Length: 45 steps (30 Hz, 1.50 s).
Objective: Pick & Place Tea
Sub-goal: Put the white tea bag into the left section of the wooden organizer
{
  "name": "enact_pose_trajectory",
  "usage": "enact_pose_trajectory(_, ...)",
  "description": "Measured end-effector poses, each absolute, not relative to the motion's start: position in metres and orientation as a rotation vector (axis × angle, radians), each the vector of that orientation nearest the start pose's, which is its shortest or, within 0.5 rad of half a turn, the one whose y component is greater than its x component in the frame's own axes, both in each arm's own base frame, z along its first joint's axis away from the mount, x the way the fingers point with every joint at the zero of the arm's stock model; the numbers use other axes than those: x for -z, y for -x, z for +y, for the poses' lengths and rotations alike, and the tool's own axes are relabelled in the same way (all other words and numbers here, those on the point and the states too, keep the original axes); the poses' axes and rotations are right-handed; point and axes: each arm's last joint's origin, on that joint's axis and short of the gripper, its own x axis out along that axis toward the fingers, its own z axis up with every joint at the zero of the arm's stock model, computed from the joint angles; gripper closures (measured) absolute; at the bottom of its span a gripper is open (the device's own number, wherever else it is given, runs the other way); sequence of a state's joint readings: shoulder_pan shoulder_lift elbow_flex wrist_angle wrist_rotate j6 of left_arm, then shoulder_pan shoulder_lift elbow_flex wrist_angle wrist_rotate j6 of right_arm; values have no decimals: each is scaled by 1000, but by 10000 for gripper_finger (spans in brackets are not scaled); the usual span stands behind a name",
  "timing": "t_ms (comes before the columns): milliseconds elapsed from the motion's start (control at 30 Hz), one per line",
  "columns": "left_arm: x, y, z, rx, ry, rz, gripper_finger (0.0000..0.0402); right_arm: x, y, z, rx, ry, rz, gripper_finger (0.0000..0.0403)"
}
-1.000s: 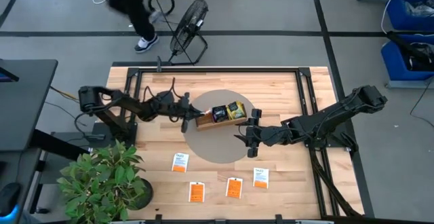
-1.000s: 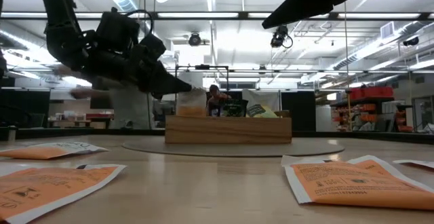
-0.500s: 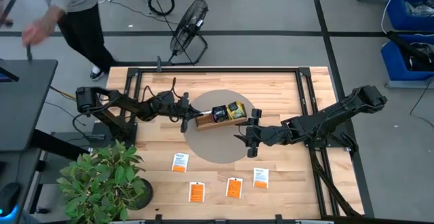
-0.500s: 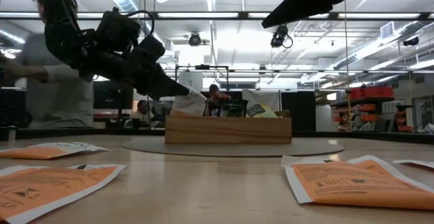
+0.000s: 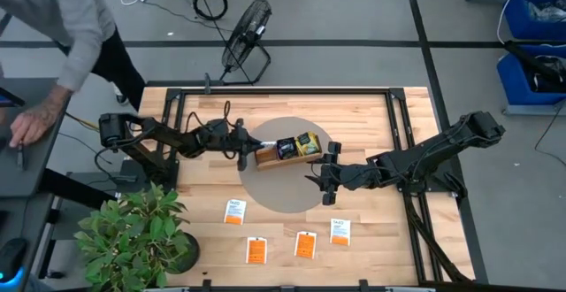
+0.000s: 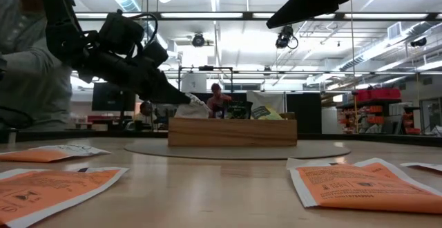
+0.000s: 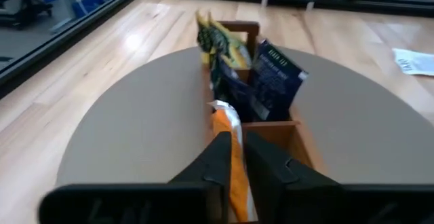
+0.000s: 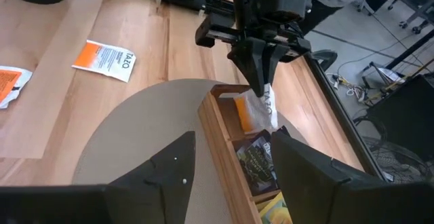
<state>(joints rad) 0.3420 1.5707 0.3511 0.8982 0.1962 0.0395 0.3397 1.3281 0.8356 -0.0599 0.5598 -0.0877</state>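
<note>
Left fingers pinch orange-white tea packet | over wooden tray end compartment | right fingers apart, empty

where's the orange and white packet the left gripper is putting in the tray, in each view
High view: a pale strip at the left gripper's fingertips, by the wooden tray's left end.
Low view: orange and white packet above that end.
Left wrist view: between the fingers.
Right wrist view: in the end compartment.
Shared landmark: the tray.

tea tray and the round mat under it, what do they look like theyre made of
Tray: looks like wood, light brown and matte, with visible board edges and dividers. Round mat: a flat, dull grey-tan disc, possibly felt, card or rubber; the look leaves it open.
</note>
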Motion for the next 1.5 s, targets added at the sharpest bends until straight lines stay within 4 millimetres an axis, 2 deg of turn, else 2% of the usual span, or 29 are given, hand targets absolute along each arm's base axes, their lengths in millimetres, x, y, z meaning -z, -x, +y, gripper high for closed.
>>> enact_pose_trajectory(367, -127, -238, 83, -271, 9, 335, 256, -248, -269, 79, 193, 326, 508, 202)
enact_pose_trajectory(567, -126, -238, 82, -284, 4, 344, 226, -248, -269, 79, 192, 326, 509, 202)
enact_pose_trajectory(933, -127, -240, 78, -274, 17, 329, 246, -248, -269, 79, 192, 326, 509, 202)
enact_pose_trajectory(1167, -136, -244, 76, -285, 6, 232, 261, -248, -268, 79, 192, 326, 509, 202)
enact_pose_trajectory(1500, -138, -244, 75, -292, 2, 211, 275, -248, -268, 79, 189, 328, 515, 202)
